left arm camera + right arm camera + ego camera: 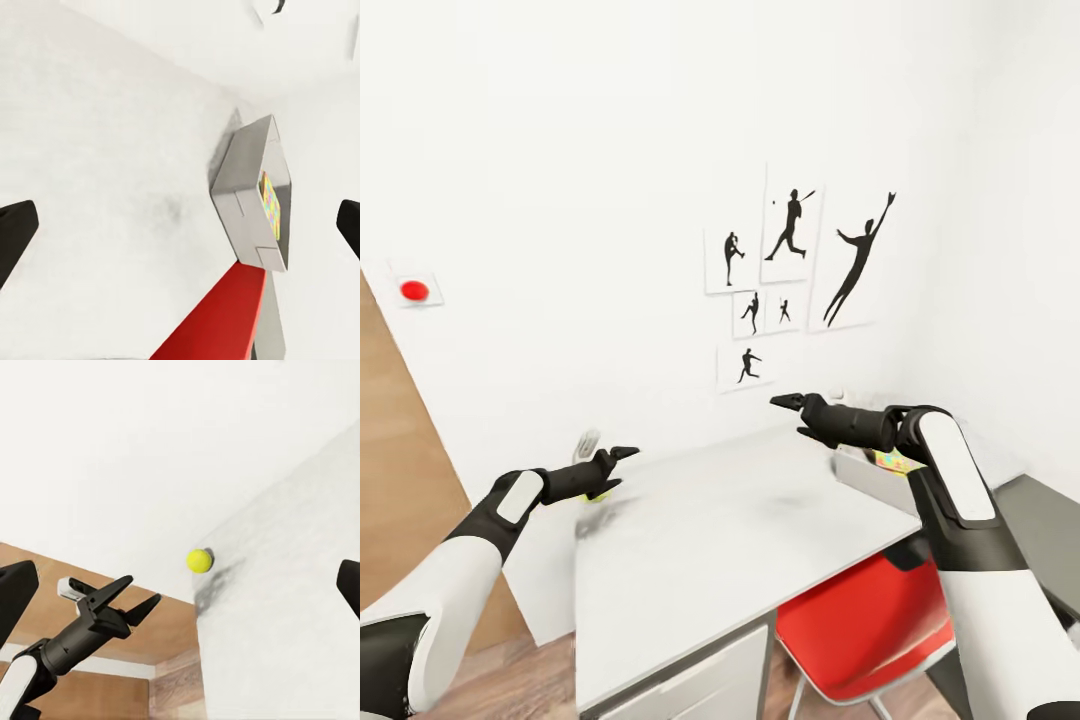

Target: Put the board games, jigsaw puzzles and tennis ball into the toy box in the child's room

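The tennis ball (199, 560) sat at the table's (720, 540) edge just beyond the left gripper (136, 598), whose fingers stood apart and empty. Light and round, it would probably roll, so a grasp across its middle looked safest. The right arm hid most of the toy box (247, 184); the right gripper (788, 402) was parted.

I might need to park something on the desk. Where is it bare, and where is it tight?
The table top is bare across its middle and near edge, between the tennis ball at the far left corner and the toy box at the right end. It is tight at those two spots: the left gripper is open beside the ball, and the right arm hangs by the box.
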Controlling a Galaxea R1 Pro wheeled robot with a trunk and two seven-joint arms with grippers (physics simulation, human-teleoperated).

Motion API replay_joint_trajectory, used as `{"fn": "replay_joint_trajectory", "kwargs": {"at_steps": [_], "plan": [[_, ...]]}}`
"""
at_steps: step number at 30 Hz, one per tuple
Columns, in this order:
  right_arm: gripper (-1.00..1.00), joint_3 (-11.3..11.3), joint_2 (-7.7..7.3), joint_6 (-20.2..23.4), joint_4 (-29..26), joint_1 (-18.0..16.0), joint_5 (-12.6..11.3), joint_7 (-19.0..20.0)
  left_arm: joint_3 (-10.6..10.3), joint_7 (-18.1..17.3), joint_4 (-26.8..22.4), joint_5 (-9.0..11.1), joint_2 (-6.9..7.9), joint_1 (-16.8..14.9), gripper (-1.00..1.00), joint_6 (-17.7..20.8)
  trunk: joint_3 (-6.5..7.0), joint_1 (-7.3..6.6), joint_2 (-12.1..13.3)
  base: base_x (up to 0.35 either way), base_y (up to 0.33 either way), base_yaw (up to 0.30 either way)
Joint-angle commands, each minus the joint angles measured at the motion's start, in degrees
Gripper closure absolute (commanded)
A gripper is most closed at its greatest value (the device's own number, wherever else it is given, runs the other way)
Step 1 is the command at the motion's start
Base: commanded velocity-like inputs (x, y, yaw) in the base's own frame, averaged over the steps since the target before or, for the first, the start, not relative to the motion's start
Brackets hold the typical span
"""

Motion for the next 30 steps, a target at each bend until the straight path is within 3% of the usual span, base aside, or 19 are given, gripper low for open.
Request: {"fn": "replay_joint_trajectory", "kwargs": {"at_steps": [1,11,30], "plan": [[-1.0,0.2,-0.03,0.0,0.0,-0.1,-0.5,-0.6,0.3,-0.1,0.0,-0.1,-0.01,-0.1,-1.0,0.4,-0.14,0.04,-0.1,0.01,0.289,0.263],[-1.0,0.4,-0.07,-0.1,0.1,-0.1,-0.5,-0.7,0.2,-0.3,0.1,-0.1,0.23,-0.1,-1.0,0.3,-0.14,0.04,-0.1,0.069,0.291,0.083],[-1.0,0.4,-0.04,-0.1,0.7,-0.1,-0.5,-0.6,0.2,-0.3,0.1,-0.1,0.73,-0.1,-1.0,0.3,-0.13,0.04,-0.1,0.047,0.318,-0.258]]}}
